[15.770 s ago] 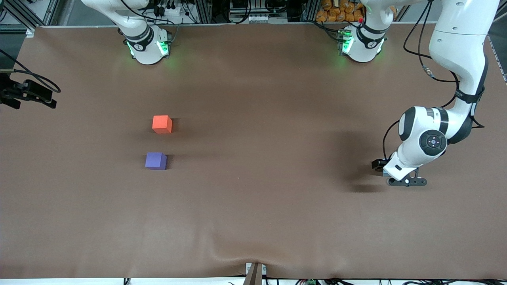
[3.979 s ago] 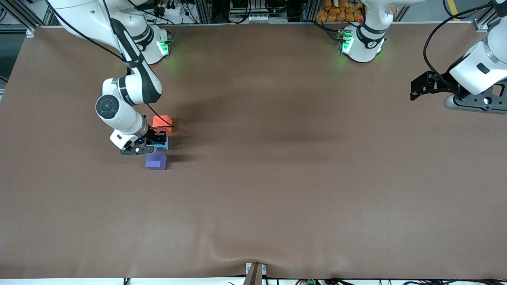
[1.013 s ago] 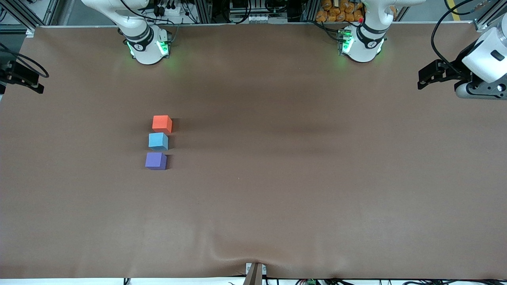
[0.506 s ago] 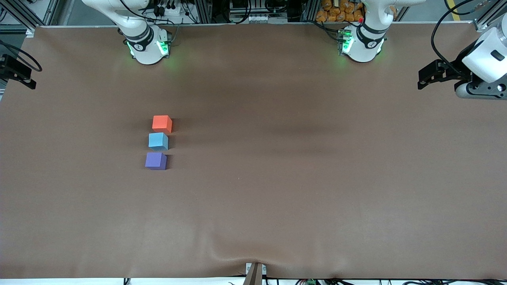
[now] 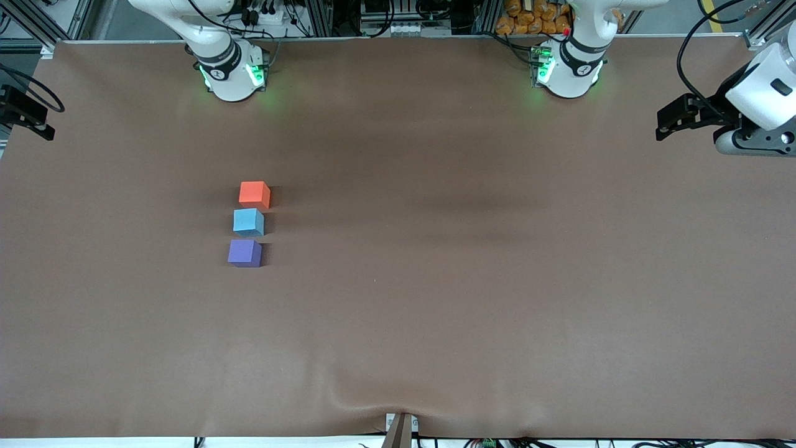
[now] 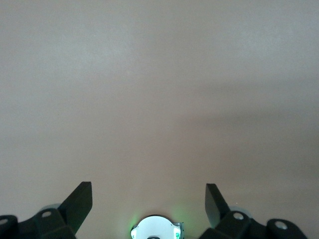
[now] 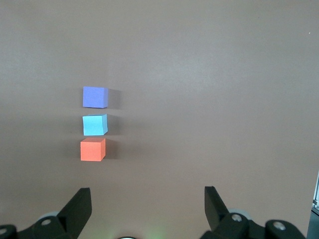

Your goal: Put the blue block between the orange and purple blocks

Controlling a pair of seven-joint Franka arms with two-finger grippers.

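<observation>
right gripper [image 7: 147, 209] up at the right arm's end of the table [image 5: 435, 311], fingers spread wide, holding nothing. three cubes in one short line: orange block [image 5: 254, 194] farthest from the front camera, blue block [image 5: 248, 222] between, purple block [image 5: 244, 253] nearest, small gaps between them. same places as half a second ago. left gripper [image 6: 148, 204] up at the left arm's end, fingers spread, empty, unmoved. both arms waiting.
</observation>
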